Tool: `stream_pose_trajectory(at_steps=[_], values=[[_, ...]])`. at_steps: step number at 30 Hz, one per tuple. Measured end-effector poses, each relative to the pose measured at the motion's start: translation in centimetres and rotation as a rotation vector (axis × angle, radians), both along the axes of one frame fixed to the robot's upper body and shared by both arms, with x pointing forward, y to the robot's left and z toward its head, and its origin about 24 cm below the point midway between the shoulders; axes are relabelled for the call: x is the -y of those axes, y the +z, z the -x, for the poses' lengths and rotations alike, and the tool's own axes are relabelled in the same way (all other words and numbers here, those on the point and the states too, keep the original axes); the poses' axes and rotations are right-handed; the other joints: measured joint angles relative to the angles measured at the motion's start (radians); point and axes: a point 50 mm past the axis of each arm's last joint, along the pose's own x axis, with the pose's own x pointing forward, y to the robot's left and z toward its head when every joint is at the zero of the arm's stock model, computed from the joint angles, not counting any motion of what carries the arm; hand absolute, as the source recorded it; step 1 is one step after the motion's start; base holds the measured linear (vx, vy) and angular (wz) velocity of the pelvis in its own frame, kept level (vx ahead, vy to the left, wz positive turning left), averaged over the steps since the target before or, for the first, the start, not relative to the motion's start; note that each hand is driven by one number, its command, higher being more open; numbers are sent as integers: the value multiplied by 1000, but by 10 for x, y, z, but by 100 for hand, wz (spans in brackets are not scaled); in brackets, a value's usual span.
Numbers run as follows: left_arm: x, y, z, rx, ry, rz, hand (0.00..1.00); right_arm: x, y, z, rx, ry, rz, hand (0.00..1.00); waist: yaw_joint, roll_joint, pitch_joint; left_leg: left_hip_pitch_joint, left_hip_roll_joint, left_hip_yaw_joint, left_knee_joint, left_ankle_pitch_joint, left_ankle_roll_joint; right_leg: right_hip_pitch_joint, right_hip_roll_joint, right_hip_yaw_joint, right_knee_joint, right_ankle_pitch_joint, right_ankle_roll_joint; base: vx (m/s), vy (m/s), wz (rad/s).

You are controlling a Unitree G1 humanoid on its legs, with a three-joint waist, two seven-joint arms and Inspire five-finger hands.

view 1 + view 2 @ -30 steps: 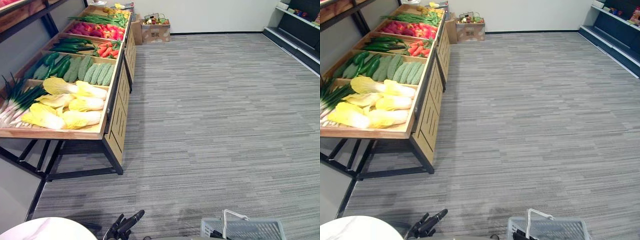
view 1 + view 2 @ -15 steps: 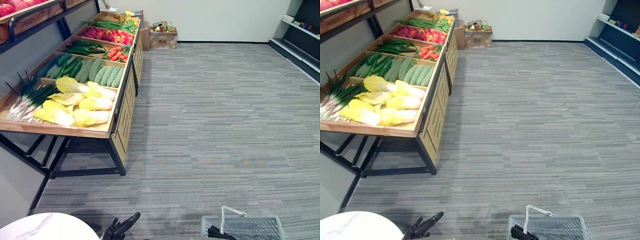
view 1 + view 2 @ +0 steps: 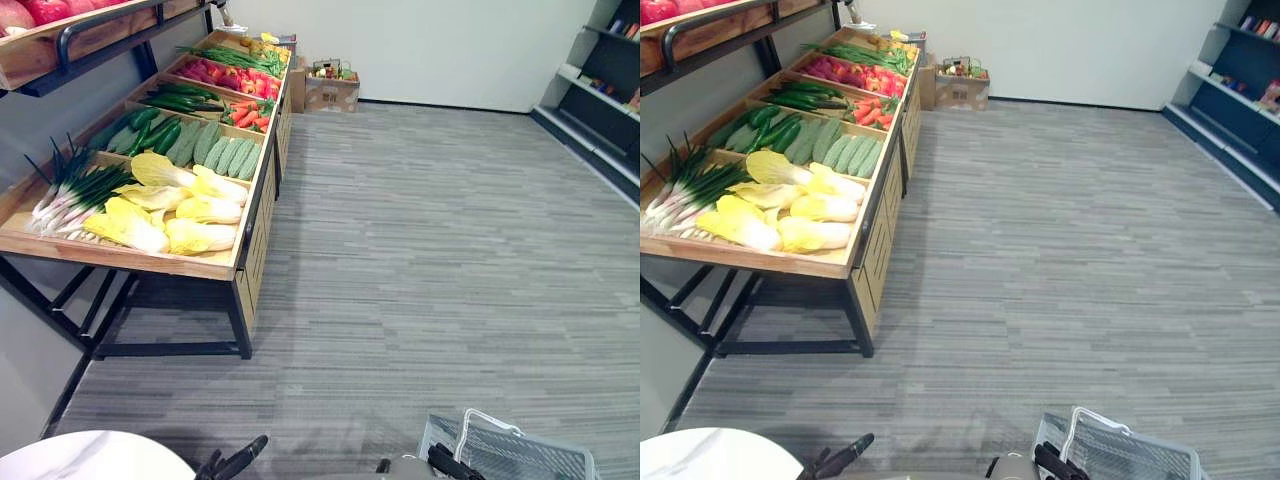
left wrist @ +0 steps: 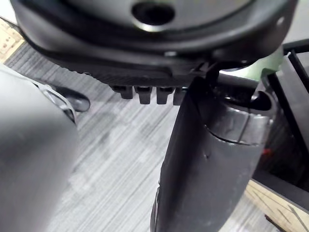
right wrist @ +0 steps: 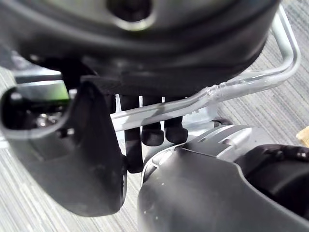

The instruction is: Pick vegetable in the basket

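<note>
The vegetables are laid out on the table (image 3: 150, 262), well ahead of the left robot hand (image 3: 238, 465) and off to its left, out of reach from here. Nearest to that hand are the yellow cabbages (image 3: 195, 210), with spring onions (image 3: 80, 190) beside them and cucumbers (image 3: 228, 157) beyond.

The left robot hand is held low with its fingers straight and relaxed, and nothing is in it. The right robot hand (image 5: 152, 131) is curled round the wire handle (image 5: 231, 89) of the basket (image 3: 530, 455), which hangs from it above the floor (image 3: 420, 260).

A cabbage is judged to be bulky but fairly light, with soft outer leaves that could tear or bruise. It would best be taken round its firm pale stem end or cupped from below. A cucumber is judged stiff and smooth, and would be gripped round its middle so it cannot slip out endwise.

Compared with half a second ago, the whole picture has shifted, so the camera is taken to have moved and not the produce. The table is now seen further towards the middle, and more of its upper shelf is shown. The basket is now seen skewed where it was square-on, and the left robot hand sits lower in the picture.
</note>
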Motion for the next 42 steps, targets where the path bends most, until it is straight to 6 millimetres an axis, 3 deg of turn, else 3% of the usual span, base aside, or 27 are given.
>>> stream_pose_trajectory(at_steps=[3, 5, 6, 7, 8, 10, 11, 13, 14, 15, 16, 17, 19, 20, 22, 23, 24, 25, 26, 27, 29, 33, 35, 36, 38, 40, 42], values=[[-4, 0, 5, -14, 37, 3, 100, -6, -2, 3, 5, -52, -16, 0, 1, -1, 0, -7, 33, -19, 56, -48, -42, 4, 28, 61, -293, 143, 13, 154, -45, 18], [-6, 0, 7, -14, 54, -3, 100, -8, -2, 5, 1, -66, -20, 0, 2, -4, 2, 5, 49, -26, 77, -72, -76, 17, 41, 66, -327, 182, 8, 263, -152, 20], [-11, 1, 7, -10, 69, -15, 100, -11, -4, 9, -17, -72, -28, 0, 2, -12, 1, 20, 67, -42, 103, -104, -112, 40, 62, 85, -324, 193, -5, 398, -320, 28], [-14, 2, 5, -4, 66, -22, 100, -14, -5, 13, -29, -76, -36, 0, 2, -19, 0, 25, 79, -52, 121, -130, -132, 52, 78, 102, -308, 216, -38, 404, -358, 27], [-13, 2, 3, 1, 67, -21, 100, -13, -5, 13, -28, -88, -35, 0, 0, -5, 5, 31, 102, -54, 139, -145, -147, 50, 93, 103, -280, 227, -63, 346, -346, 16], [-2, 0, 0, 21, 78, 20, 100, -1, -3, 15, -40, -85, -14, 0, 1, 49, -16, 27, 189, -40, 201, -152, -188, 32, 163, 81, -202, 116, -100, 375, -318, 0], [2, 0, -2, 32, 80, 33, 100, 0, -3, 15, -46, -84, -16, 0, 0, 50, -17, 2, 203, -39, 244, -140, -193, 33, 171, 80, -200, 104, -107, 400, -348, -10], [8, 0, -5, 66, 90, 43, 100, 0, -3, 16, -56, -82, -18, 0, 2, 59, -23, -83, 261, -44, 426, -105, -165, 57, 208, 78, -230, 82, -131, 348, -329, -11], [2, 2, -7, 99, 134, 39, 100, 1, -4, 19, -68, -75, -18, 0, 2, 63, -22, -161, 315, -51, 605, -46, -125, 93, 235, 80, -258, 68, -150, 379, -307, -9], [0, 3, -9, 106, 158, 35, 100, 3, -4, 20, -83, -52, -15, 0, 3, 57, -13, -239, 351, -90, 792, -22, -132, 148, 257, 79, -294, 71, -166, 373, -278, -10], [0, 3, -10, 108, 167, 39, 100, 3, -4, 21, -87, -53, -16, 0, 5, 55, -10, -266, 362, -99, 860, -43, -142, 180, 264, 77, -310, 73, -173, 425, -248, -14], [2, 3, -13, 119, 168, 35, 100, 7, -3, 24, -92, -53, -8, 0, 18, 45, -8, -302, 358, -69, 897, -82, -137, 240, 266, 73, -342, 82, -187, 404, -194, -16], [1, 4, -18, 127, 146, 30, 100, 8, -3, 22, -81, -60, -3, 0, 26, 34, -7, -316, 332, -12, 800, -103, -129, 287, 261, 73, -375, 82, -187, 324, -128, -12], [2, 4, -19, 126, 141, 32, 100, 9, -2, 17, -60, -66, -1, 0, 24, 28, -5, -325, 303, 13, 692, -105, -128, 308, 255, 74, -392, 83, -186, 288, -9, -6], [7, 3, -22, 124, 132, 46, 100, 10, 0, 6, -10, -78, 6, 0, 17, 18, 1, -344, 201, 13, 391, -79, -125, 321, 233, 77, -397, 75, -174, 282, 73, -4], [9, 4, -25, 125, 123, 53, 100, 10, 2, 2, 15, -91, -3, 0, 19, 11, 5, -346, 140, -5, 208, 19, -107, 326, 219, 82, -396, 63, -155, 224, 153, -10], [13, 2, -24, 117, 119, 66, 100, 12, 2, 2, 20, -85, -4, 0, 26, 21, 1, -341, 105, -52, 100, 170, -100, 335, 220, 97, -394, 46, -130, 226, 154, -18], [14, 2, -25, 113, 108, 69, 100, 12, 2, 2, 17, -79, -7, 0, 36, 26, -5, -324, 90, -66, 73, 223, -45, 342, 223, 118, -392, 28, -116, 187, 115, -6], [12, 3, -28, 115, 95, 60, 100, 7, 1, 2, 14, -64, -16, 0, 35, 13, -4, -317, 76, -72, 64, 228, -51, 344, 213, 122, -393, 24, -110, 226, 92, 11], [8, 5, -34, 131, 74, 44, 100, 0, 0, 0, 16, -38, -45, 0, 31, -10, 2, -312, 58, -72, 51, 226, -46, 344, 198, 142, -393, 20, -105, 236, 97, 18], [5, 5, -34, 119, 55, 31, 100, -11, -2, -3, 25, -37, -81, 0, 35, -22, 6, -294, 45, -60, 40, 221, -42, 350, 180, 158, -388, 20, -104, 166, 82, -6], [5, 4, -31, 102, 64, 29, 100, -8, -1, -3, 33, -32, -66, 0, 40, -15, 7, -236, 18, -20, 26, 189, -33, 379, 142, 182, -382, 1, -73, 69, 78, -22], [5, 4, -30, 100, 64, 32, 100, -5, 0, -5, 40, -25, -52, 0, 41, -14, 3, -241, 0, 2, 76, 138, -25, 383, 110, 180, -368, -44, -56, 37, 94, -22], [5, 3, -29, 98, 70, 34, 100, -1, 0, -4, 34, -8, -36, 0, 40, -21, 4, -240, -19, 12, 102, 112, -19, 374, 81, 181, -331, -92, -42, 37, 101, -14], [5, 3, -28, 97, 77, 39, 100, 5, 1, 0, 22, -15, -22, 0, 39, -29, -6, -228, -53, 22, 106, 86, -9, 361, 38, 182, -271, -129, -20, 99, 134, -6], [7, 2, -26, 94, 74, 46, 100, 7, 1, 0, 19, -22, -11, 0, 34, -18, -14, -211, -58, 27, 85, 73, -3, 302, 17, 176, -138, -115, 3, 128, 106, -11], [4, 1, -17, 71, 81, 43, 100, 7, 2, -7, 31, -14, -11, 0, 37, -10, -29, -187, -48, 42, 80, 60, 8, 201, -12, 160, 71, -63, 54, 194, 202, -21]])
